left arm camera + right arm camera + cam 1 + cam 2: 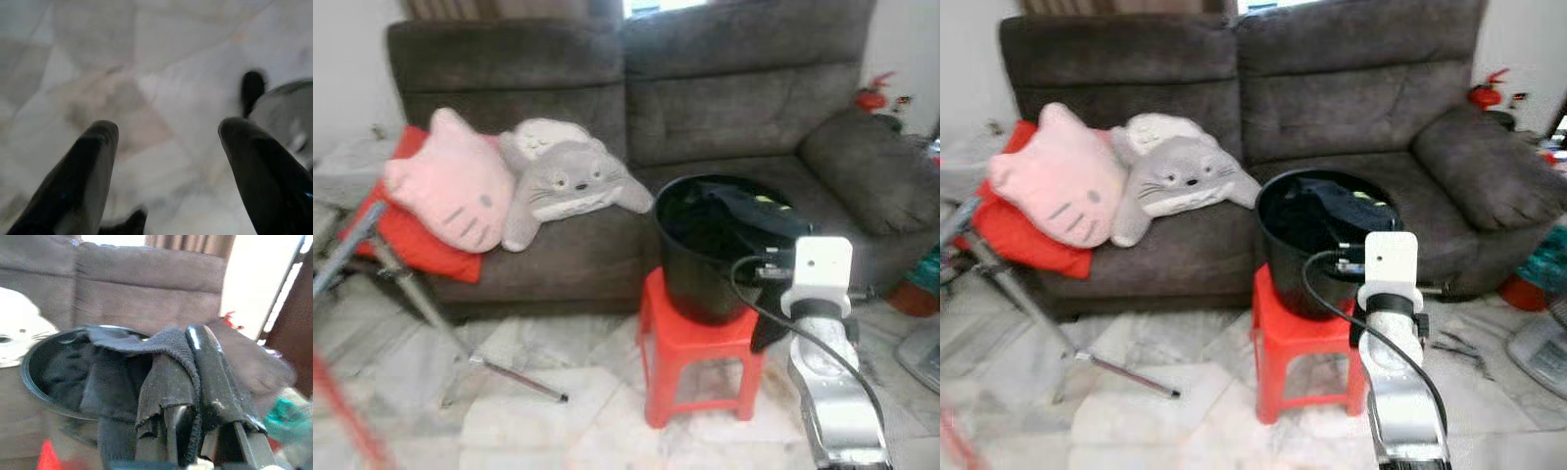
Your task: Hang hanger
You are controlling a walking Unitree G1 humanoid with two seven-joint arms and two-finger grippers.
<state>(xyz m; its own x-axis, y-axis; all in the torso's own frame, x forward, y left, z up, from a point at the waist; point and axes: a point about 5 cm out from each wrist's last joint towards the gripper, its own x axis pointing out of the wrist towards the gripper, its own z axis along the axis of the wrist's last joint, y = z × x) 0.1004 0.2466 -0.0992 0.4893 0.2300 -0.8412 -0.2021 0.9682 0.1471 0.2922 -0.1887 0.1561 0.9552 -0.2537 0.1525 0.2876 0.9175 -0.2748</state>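
Head pair faces sofa (636, 108); left wrist nears blurry floor (146, 73), seemingly.

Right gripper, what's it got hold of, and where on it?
The right gripper pinches a dark cloth by a bunched fold at its upper edge, above the black bucket. The left gripper holds nothing.

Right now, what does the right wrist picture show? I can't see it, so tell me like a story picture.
The right hand pinches a dark cloth between its two black fingers, above a black bucket with more dark cloth inside. Behind stands a grey sofa, and a white plush peeks in beside the bucket.
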